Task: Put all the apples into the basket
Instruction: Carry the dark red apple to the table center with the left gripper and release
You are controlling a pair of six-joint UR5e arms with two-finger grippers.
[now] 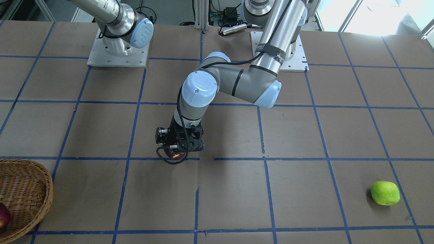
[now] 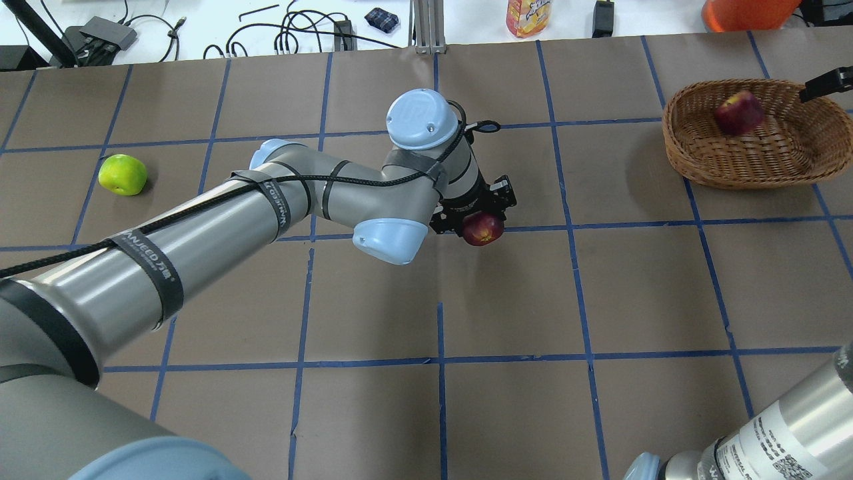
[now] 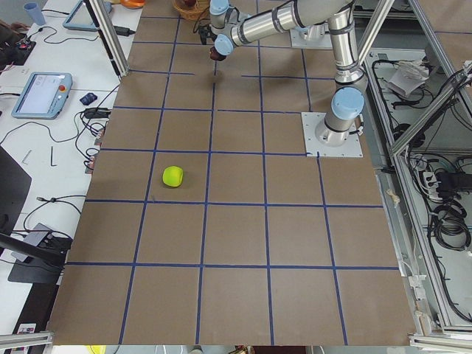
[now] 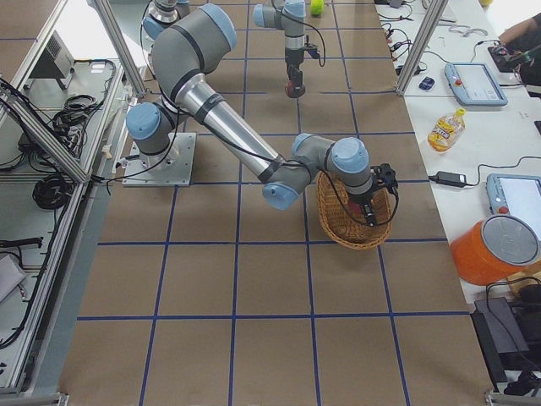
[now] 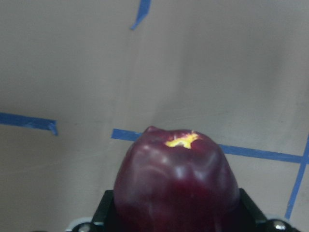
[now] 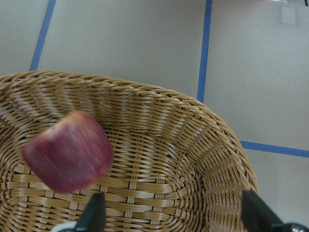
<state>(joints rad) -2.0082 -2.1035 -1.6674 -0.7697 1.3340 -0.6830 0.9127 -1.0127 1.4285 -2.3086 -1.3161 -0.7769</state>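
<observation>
My left gripper (image 2: pixel 481 223) is shut on the dark maroon apple (image 2: pixel 483 229) and holds it above the middle of the table; the apple fills the left wrist view (image 5: pixel 176 179). My right gripper (image 6: pixel 174 217) hangs open over the wicker basket (image 2: pixel 753 163) at the far right. The red apple (image 6: pixel 67 151) is blurred inside the basket, free of the fingers (image 6: pixel 94 212), and also shows in the overhead view (image 2: pixel 738 112). The lime green apple (image 2: pixel 122 174) lies alone on the table at the far left.
A yellow bottle (image 2: pixel 530 15) and an orange container (image 2: pixel 746 10) stand past the table's far edge, with cables beside them. Blue tape lines grid the brown tabletop. The left arm's long forearm (image 2: pixel 200 233) stretches across the left half.
</observation>
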